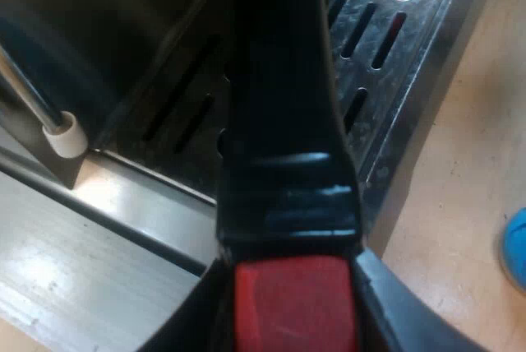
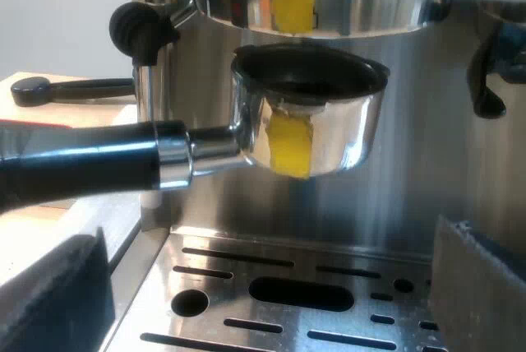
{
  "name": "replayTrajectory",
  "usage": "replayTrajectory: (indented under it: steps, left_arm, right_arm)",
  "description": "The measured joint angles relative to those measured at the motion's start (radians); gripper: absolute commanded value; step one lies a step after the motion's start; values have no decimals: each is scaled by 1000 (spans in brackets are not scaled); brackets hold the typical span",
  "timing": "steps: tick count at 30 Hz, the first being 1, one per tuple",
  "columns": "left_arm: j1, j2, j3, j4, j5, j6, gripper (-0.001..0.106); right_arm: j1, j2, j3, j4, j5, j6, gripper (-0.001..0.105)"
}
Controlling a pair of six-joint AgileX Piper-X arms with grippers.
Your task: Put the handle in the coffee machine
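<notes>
Holder position: metal basket is just beneath the group head at the espresso machine front, rim up and roughly level. A narrow gap shows between rim and head, so it is not seated. Basket is above the drip tray and not touching it.

Markings: yellow patch on the basket wall. A second yellow patch sits on the head directly above it.

Handle: dark, runs out from the basket away from the machine, over the slotted drip tray. Red end is at the far tip.

Left end effector: pinching the handle at the red end, one black finger pressed against each side.

Right end effector: spread wide, fingers well apart with nothing between them, low over the drip tray and facing the machine front below the basket.

Other observations:
- Steam wand with a white tip hangs beside the tray.
- Black knob is on the machine near the head.
- Light wooden counter borders the tray.
- Blue object lies on the counter near the tray, cut off by the edge of the view; identity cannot be told.
</notes>
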Motion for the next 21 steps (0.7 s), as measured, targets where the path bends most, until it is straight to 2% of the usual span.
replayTrajectory:
  steps: [13, 21]
  left_arm:
    - [0, 0, 0, -9, 0, 0, 0]
    - [0, 0, 0, -52, 5, -15, 0]
  right_arm:
    - [0, 0, 0, 0, 0, 0, 81]
    - [0, 0, 0, 0, 0, 0, 81]
